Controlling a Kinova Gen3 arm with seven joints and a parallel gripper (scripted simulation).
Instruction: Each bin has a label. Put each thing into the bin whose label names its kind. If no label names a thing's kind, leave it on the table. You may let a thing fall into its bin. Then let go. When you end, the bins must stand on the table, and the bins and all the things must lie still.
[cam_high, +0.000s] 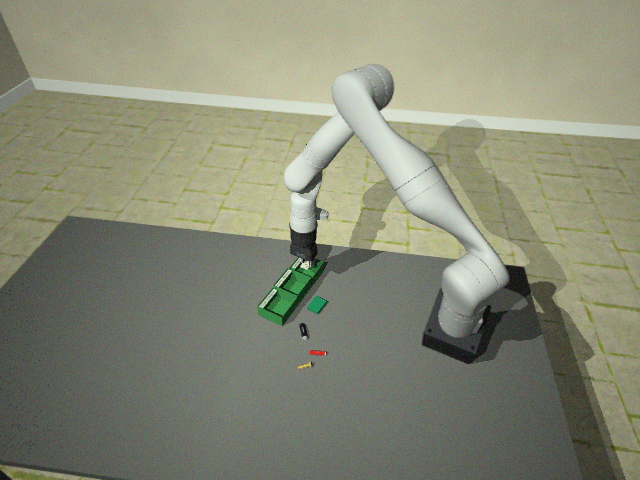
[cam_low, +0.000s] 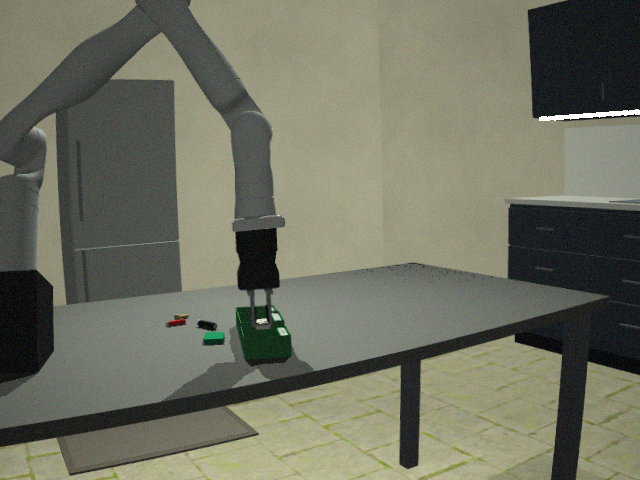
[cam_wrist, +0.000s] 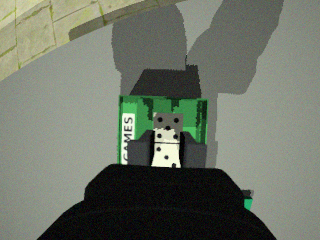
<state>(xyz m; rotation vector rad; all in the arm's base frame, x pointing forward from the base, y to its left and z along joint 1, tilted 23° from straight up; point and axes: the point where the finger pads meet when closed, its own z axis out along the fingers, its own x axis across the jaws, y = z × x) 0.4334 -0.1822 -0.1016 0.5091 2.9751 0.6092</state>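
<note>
My gripper (cam_high: 307, 264) is shut on a white domino with black dots (cam_wrist: 166, 142). It holds the domino low over the far compartment of a green three-part bin (cam_high: 291, 290), whose label reads GAMES (cam_wrist: 128, 135). The domino also shows between the fingers in the exterior view (cam_low: 261, 322). On the table beside the bin lie a green flat block (cam_high: 316, 304), a black battery (cam_high: 303, 330), a red small cylinder (cam_high: 317, 352) and a yellow screw (cam_high: 305, 365).
The robot base (cam_high: 461, 330) stands on the table to the right of the things. The other two bin compartments (cam_high: 281, 298) look empty. A dark box (cam_low: 23, 320) fills the left edge of the exterior view.
</note>
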